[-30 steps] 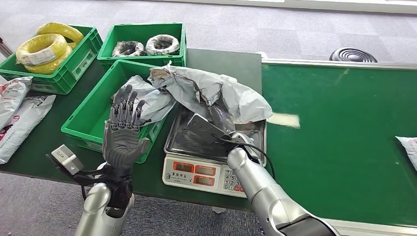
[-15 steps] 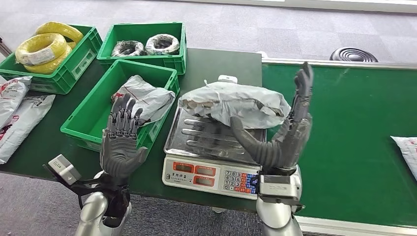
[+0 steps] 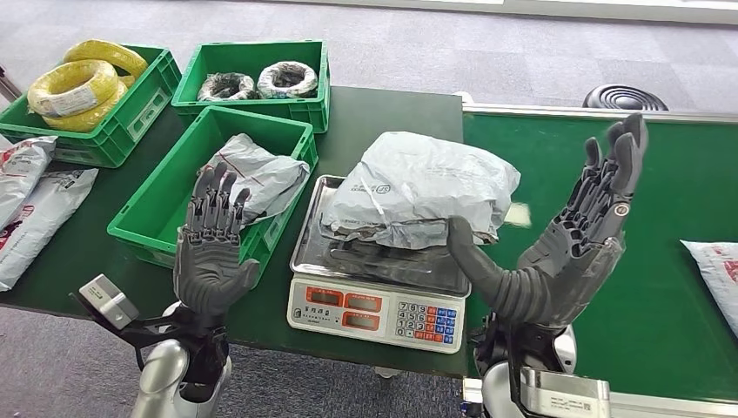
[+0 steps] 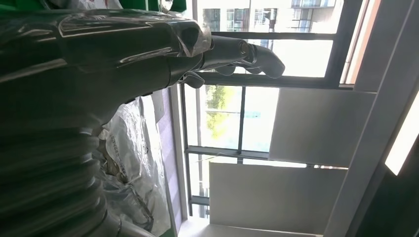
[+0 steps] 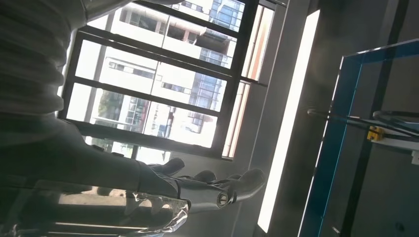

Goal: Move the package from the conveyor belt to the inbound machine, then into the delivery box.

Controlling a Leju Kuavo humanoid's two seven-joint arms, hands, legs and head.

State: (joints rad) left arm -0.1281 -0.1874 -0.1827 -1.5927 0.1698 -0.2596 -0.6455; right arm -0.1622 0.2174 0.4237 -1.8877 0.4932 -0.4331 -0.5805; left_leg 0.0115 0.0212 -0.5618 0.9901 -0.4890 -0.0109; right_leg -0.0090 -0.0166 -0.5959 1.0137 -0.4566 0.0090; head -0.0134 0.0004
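A crumpled grey package (image 3: 426,187) lies on the steel pan of the weighing scale (image 3: 379,287), free of both hands. My right hand (image 3: 566,239) is raised just right of the scale, palm up and fingers spread, holding nothing. In the right wrist view its fingers (image 5: 217,185) reach out toward windows. My left hand (image 3: 211,248) stands upright in front of the nearest green bin (image 3: 165,209), fingers apart and empty. A second grey package (image 3: 257,174) lies inside that bin. In the left wrist view the left hand's fingers (image 4: 247,54) point at windows, with grey plastic wrap (image 4: 131,163) beside them.
The green conveyor belt (image 3: 627,200) runs on the right, with a white package (image 3: 718,270) at its right edge. Two more green bins at the back hold yellow cable coils (image 3: 78,83) and grey coils (image 3: 257,83). White and red bags (image 3: 30,196) lie at the table's left.
The right hand let go of the grey package and drew back to the right, opening palm up. The package settled flat on the scale. The left hand stayed raised in place.
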